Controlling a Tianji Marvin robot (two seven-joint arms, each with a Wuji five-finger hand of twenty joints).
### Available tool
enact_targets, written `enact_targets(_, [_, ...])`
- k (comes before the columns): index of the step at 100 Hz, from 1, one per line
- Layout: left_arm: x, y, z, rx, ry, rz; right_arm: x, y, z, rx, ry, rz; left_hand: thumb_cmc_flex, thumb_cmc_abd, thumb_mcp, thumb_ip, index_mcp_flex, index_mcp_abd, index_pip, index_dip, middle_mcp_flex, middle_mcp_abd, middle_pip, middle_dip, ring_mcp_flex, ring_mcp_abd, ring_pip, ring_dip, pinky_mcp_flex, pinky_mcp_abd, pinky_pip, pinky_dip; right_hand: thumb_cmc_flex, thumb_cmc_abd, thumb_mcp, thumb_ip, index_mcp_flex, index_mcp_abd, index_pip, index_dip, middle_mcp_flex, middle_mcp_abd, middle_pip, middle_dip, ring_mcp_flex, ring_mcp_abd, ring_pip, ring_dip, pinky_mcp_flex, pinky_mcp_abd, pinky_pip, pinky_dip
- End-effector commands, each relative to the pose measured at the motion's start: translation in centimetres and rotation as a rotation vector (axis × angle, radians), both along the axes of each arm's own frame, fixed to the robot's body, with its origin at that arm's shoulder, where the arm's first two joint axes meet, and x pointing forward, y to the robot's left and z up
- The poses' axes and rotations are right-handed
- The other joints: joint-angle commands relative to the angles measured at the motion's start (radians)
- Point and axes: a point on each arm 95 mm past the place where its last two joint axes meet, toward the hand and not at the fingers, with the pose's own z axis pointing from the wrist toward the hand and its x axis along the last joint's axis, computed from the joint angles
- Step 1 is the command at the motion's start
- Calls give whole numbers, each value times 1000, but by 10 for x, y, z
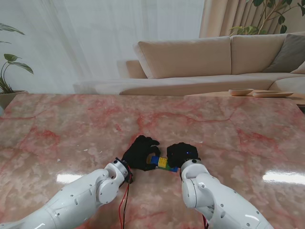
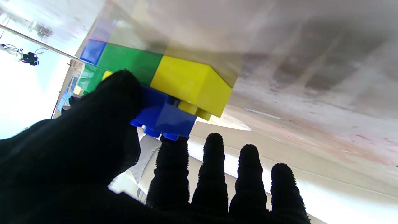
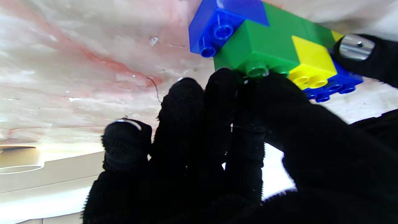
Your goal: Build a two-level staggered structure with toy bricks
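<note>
Pink marble table (image 1: 71, 129) underneath, no writing readable anywhere. Left hand (image 1: 139, 152) in black glove, thumb (image 2: 118, 93) pressed on the upper blue brick (image 2: 161, 116), other four fingers straight and apart. Right hand (image 1: 181, 153) curled, fingertips (image 3: 222, 84) on the green brick (image 3: 264, 46). Brick structure (image 1: 162, 162) on the table between both hands: blue, green, yellow below, staggered bricks on top.

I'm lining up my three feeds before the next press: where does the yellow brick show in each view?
Stand view: yellow brick, low centre, between the two black hands.
Left wrist view: yellow brick, centre, beside the green brick, with a blue brick pressed on it.
Right wrist view: yellow brick, upper right, next to the green brick.
Shared landmark: the pink marble table.
</note>
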Motion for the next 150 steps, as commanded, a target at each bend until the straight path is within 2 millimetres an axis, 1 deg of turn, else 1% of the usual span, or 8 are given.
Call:
enact_targets(1, [-24, 18, -38, 76, 84, 8, -22, -15, -53, -57, 160, -23, -53, 35, 21, 33, -25, -41, 1, 11, 8, -16, -15, 5, 16, 12, -15, -1, -7, -1, -8, -9, 101, -40, -87, -6, 59, -10, -76, -92, 42, 20, -7, -16, 48, -8, 19, 19, 17, -10, 65, -6])
enact_targets(30, [-24, 19, -38, 77, 87, 5, -25, -15, -56, -56, 166, -22, -60, 26, 26, 44, -49, -18, -58, -22, 4, -16, -17, 4, 16, 11, -16, -1, -7, 0, -7, -9, 104, -38, -94, -5, 57, -21, -73, -101, 44, 17, -14, -24, 43, -12, 14, 17, 18, -17, 62, -9])
enact_targets(40, [-24, 20, -36, 70, 89, 5, -24, -14, -53, -47, 149, -20, -74, 5, 7, 36, -96, 17, -183, -126, -7, -17, -19, 2, 12, 10, -19, -3, -6, -1, -11, -14, 101, -39, -87, -4, 38, -29, -73, -96, 24, 7, -14, -10, 17, -18, 12, 20, -1, -28, 53, -10])
enact_targets(53, [-24, 23, -30, 33, 99, 10, -21, -14, -49, -43, 120, -19, -122, -38, -51, 20, -133, 95, -424, -377, -39, -20, -40, -23, 1, 8, -37, -13, -1, -7, -26, -49, 98, -39, -81, -5, 27, -35, -77, -90, 7, 12, -15, 0, -1, -22, 9, 22, -15, -34, 48, -9])
enact_targets(67, [-26, 28, -17, -38, 127, 32, -19, -13, -45, -40, 99, -15, -157, -25, -105, 15, -121, 130, -526, -445, -61, -12, -63, -48, -9, 3, -90, -59, 6, -11, -50, -100, 96, -39, -78, -6, 22, -38, -78, -86, 1, 6, -16, 4, -8, -23, 6, 22, -23, -36, 42, -9])
enact_targets(83, [-30, 34, 2, -146, 171, 84, -19, -12, -40, -28, 64, -11, -158, 35, -207, 28, -118, 143, -567, -469, -80, -9, -81, -69, -19, -6, -141, -113, 9, -14, -56, -136, 88, -35, -77, -8, -5, -36, -92, -89, -25, 0, -29, 3, -34, -26, -10, 18, -45, -38, 24, -11])
enact_targets(104, [-32, 43, 26, -162, 131, 156, -16, -10, -30, -9, -5, -3, -154, 47, -223, 34, -98, 140, -567, -470, -77, -7, -82, -72, -15, -6, -145, -117, 6, 0, -50, -136, 63, -14, -94, -12, -69, -24, -116, -88, -87, -5, -45, 6, -93, -34, -41, 12, -92, -43, -17, -10])
enact_targets(150, [-34, 50, 35, -155, 116, 181, -11, -6, -16, 31, -80, -20, -145, 57, -226, 41, -86, 136, -551, -460, -71, -7, -84, -71, -12, -4, -150, -112, 3, 2, -45, -133, 28, 12, -104, -17, -99, -19, -129, -91, -123, -8, -40, -9, -115, -42, -54, 9, -107, -50, -40, -4])
